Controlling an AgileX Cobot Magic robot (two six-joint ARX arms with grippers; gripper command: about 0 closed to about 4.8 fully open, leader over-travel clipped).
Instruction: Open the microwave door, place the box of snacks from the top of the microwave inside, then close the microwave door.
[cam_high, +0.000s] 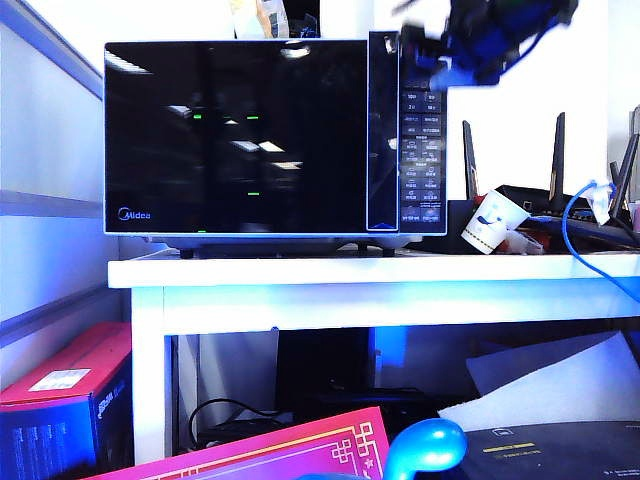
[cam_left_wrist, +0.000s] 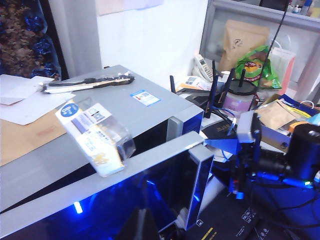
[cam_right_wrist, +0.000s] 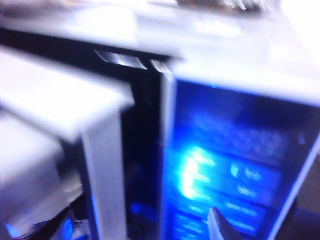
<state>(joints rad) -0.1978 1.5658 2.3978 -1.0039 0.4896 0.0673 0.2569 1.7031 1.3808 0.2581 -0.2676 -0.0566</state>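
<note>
From my station I see the white table (cam_high: 350, 272) carrying the microwave (cam_high: 275, 138), which fills its left half. The microwave door (cam_left_wrist: 150, 185) looks flush from the front, but the left wrist view shows it swung ajar, a dark gap running between its top edge and the oven body. On the grey top of the oven the box of snacks (cam_left_wrist: 97, 135) lies tilted at the front edge, one end overhanging the gap above the door, its round blue sticker facing up. The right gripper (cam_high: 440, 50) hovers at the microwave's upper right corner, beside the button panel (cam_high: 421, 150); its own camera is badly smeared, so I can only say the jaws seem spread wide with nothing between them. The left gripper (cam_left_wrist: 142, 222) shows only as a dark tip low over the door glass, pinched fully together, holding nothing I can make out.
</note>
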